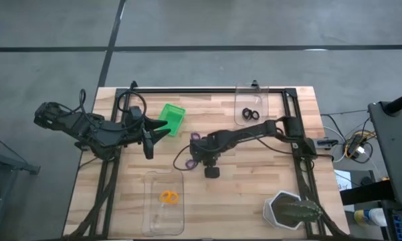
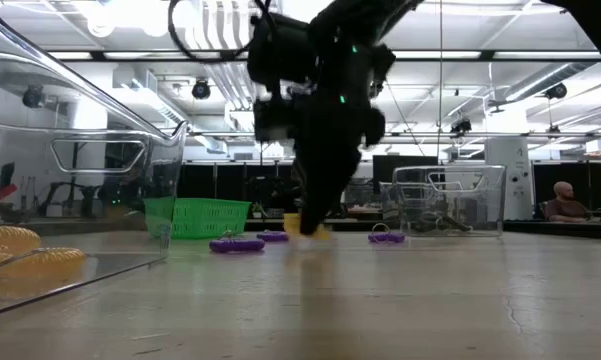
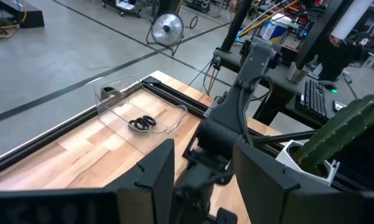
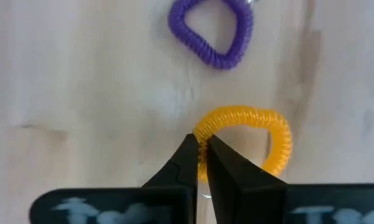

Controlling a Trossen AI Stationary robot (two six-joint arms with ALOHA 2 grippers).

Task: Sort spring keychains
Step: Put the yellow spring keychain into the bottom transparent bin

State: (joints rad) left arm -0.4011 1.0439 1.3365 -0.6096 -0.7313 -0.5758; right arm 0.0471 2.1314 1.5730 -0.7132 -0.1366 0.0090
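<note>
An orange spring keychain (image 4: 261, 134) is tilted up off the wooden table with my right gripper (image 4: 202, 155) shut on its coil; the high view shows this gripper (image 1: 202, 158) at mid-table. A purple keychain (image 4: 213, 34) lies just beyond it. In the low view, three purple ones (image 2: 237, 244) (image 2: 273, 237) (image 2: 386, 238) rest flat on the table. Two more orange keychains lie in the near clear tray. Black keychains (image 1: 249, 114) lie in the far clear tray. My left gripper (image 1: 162, 127) hovers open beside the green bin (image 1: 173, 117). My right gripper pinches one side of the orange keychain's coiled ring (image 4: 205, 132) between its two fingertips. The fingers come steeply from above and lie across the coil. The ring is tilted up off the table (image 2: 320, 232).
A cactus in a white pot (image 1: 291, 211) stands at the near right corner. The near clear tray (image 1: 164, 214) and the far clear tray (image 1: 254, 100) flank the middle of the table. A black frame (image 1: 207, 90) runs along the table's far edge.
</note>
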